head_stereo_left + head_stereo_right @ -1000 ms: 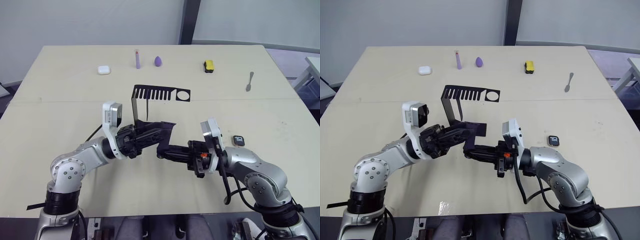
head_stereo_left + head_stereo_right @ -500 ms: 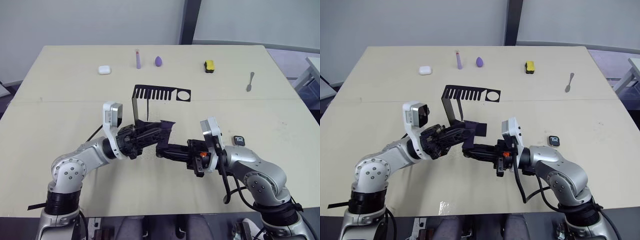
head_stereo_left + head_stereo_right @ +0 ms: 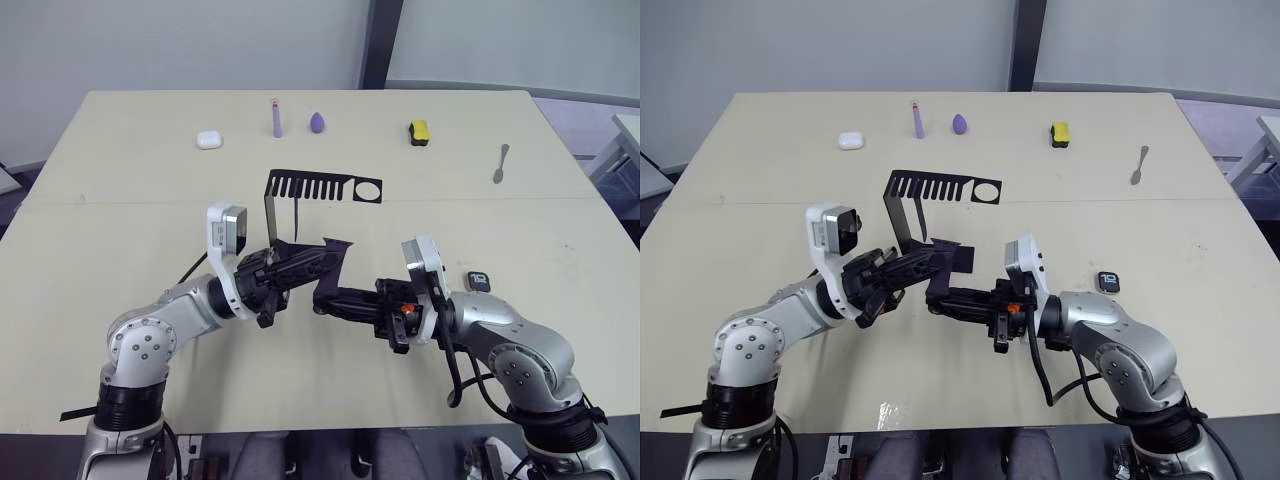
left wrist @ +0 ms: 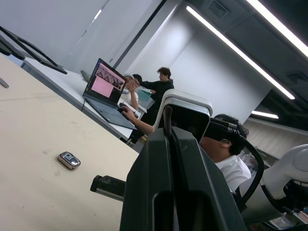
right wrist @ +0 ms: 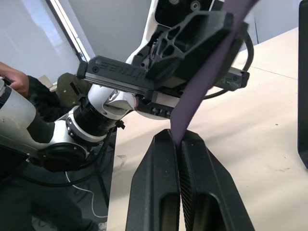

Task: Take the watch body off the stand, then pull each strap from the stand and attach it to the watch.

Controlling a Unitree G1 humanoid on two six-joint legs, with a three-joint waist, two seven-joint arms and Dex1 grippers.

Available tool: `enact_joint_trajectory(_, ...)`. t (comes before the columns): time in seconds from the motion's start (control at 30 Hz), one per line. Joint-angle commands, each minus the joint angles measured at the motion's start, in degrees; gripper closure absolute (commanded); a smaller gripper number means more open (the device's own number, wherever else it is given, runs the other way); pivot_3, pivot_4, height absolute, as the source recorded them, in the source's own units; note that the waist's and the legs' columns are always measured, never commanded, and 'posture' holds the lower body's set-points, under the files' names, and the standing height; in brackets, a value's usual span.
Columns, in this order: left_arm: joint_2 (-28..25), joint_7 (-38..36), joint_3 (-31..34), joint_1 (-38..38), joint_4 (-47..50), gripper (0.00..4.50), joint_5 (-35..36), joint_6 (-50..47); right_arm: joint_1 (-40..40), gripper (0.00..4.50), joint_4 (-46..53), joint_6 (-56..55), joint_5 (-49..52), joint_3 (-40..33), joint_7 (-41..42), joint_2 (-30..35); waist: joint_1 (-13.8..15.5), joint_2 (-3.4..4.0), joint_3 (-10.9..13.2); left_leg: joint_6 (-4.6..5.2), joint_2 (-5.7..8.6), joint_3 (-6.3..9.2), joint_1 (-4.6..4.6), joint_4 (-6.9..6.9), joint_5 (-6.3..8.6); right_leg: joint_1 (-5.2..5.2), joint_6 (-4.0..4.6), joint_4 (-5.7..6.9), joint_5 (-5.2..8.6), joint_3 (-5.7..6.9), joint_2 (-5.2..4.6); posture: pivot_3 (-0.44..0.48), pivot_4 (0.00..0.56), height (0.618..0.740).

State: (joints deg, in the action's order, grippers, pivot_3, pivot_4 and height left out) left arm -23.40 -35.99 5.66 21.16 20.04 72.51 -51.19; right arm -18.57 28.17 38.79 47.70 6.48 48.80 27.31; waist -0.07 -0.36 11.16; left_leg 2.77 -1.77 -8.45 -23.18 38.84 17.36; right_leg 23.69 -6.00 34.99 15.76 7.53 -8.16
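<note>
Together, my left gripper point(image 3: 318, 262) and right gripper point(image 3: 325, 299) pinch one purple strap point(image 5: 204, 79) just near of the stand point(image 3: 300, 188); the watch body point(image 3: 478, 281) lies right.

Both grippers meeting at table centre: left gripper point(image 3: 933, 262) at ten o'clock of right gripper point(image 3: 936, 297), purple strap point(image 3: 945, 268) between; watch body point(image 3: 1107, 281) at three o'clock.

Both arms are built of rounded silver-grey shells with round joint caps ringed by small dark screws, linked by black collars. A white boxy camera housing sits on each wrist. Each end effector, left point(image 3: 300, 268) and right point(image 3: 335, 297), has two long black ribbed fingers. Black cables loop beside both forearms; an orange spot marks the right wrist.
</note>
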Motion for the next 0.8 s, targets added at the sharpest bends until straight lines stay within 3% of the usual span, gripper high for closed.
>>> enact_joint_trajectory(0.03, -0.3, -0.9, 1.0, -0.6, 2.9, 4.50, 0.4, 1.2, 0.9, 3.84, 1.8, 0.9, 0.7, -1.7, -1.7, 0.9, 0.0, 0.00, 0.0, 0.00, 0.00, 0.00, 0.00, 0.00, 0.00, 0.00, 0.00, 0.00, 0.00, 0.00, 0.00, 0.000, 0.150, 0.740)
enact_joint_trajectory(0.07, -1.2, -1.6, 0.8, -0.8, 3.3, 4.50, -0.6, 1.3, 0.9, 3.63, 1.9, -0.2, -0.5, -2.4, -2.0, 1.3, 0.0, 0.00, 0.0, 0.00, 0.00, 0.00, 0.00, 0.00, 0.00, 0.00, 0.00, 0.00, 0.00, 0.00, -0.01, 0.000, 0.150, 0.740)
enact_joint_trajectory(0.23, -5.8, -4.0, 3.5, -2.8, 5.0, 4.50, -4.3, 4.0, 6.2, 1.16, 3.8, -1.5, -0.8, -12.1, -1.1, 8.6, 0.3, 0.00, 0.0, 0.02, 0.03, 0.00, -0.01, -0.01, 0.02, 0.00, 0.00, -0.07, 0.00, -0.01, -0.06, 0.000, 0.150, 0.740)
enact_joint_trajectory(0.3, -10.2, -7.6, 3.1, -5.3, 6.1, 4.50, -11.7, 8.2, 10.4, 0.22, 2.7, -7.4, -5.5, -17.8, -1.1, 10.8, 0.4, 0.00, 0.0, 0.03, 0.03, 0.01, -0.03, -0.05, 0.05, -0.01, 0.01, -0.20, 0.01, 0.00, -0.07, 0.000, 0.150, 0.740)
enact_joint_trajectory(0.4, -14.1, -13.0, 6.4, -9.7, 5.1, 4.50, -15.6, 13.2, 18.7, 0.10, 0.3, -14.1, -11.2, -26.7, -0.3, 13.8, 0.7, 0.01, 0.0, 0.00, 0.09, -0.10, 0.00, -0.31, 0.07, 0.02, 0.01, -0.37, 0.01, 0.06, -0.04, 0.000, 0.150, 0.740)
enact_joint_trajectory(0.5, -17.9, -16.0, 10.5, -12.6, 2.5, 4.50, -18.2, 15.4, 26.7, 0.10, -2.2, -18.8, -14.5, -34.1, -1.7, 12.8, 1.1, 0.00, 0.0, 0.00, 0.04, -0.15, 0.04, -0.50, 0.04, 0.02, 0.01, -0.51, 0.01, 0.05, 0.01, 0.000, 0.150, 0.740)
enact_joint_trajectory(0.67, -22.6, -18.9, 15.1, -16.7, -2.2, 4.50, -23.6, 19.3, 37.7, 0.10, -11.0, -29.2, -20.8, -43.6, -0.4, 11.4, 1.3, 0.03, 0.0, -0.11, 0.00, -0.14, 0.14, -0.68, -0.01, 0.03, 0.06, -0.54, 0.04, 0.04, 0.08, 0.000, 0.150, 0.740)
enact_joint_trajectory(0.8, -22.9, -19.2, 17.5, -18.2, -4.5, 4.50, -25.2, 20.8, 42.8, 0.10, -18.5, -35.0, -22.7, -46.8, -0.9, 8.6, 1.4, 0.02, 0.0, -0.34, 0.01, -0.14, 0.12, -0.68, 0.14, -0.01, 0.05, -0.67, 0.03, 0.02, 0.03, 0.000, 0.150, 0.740)
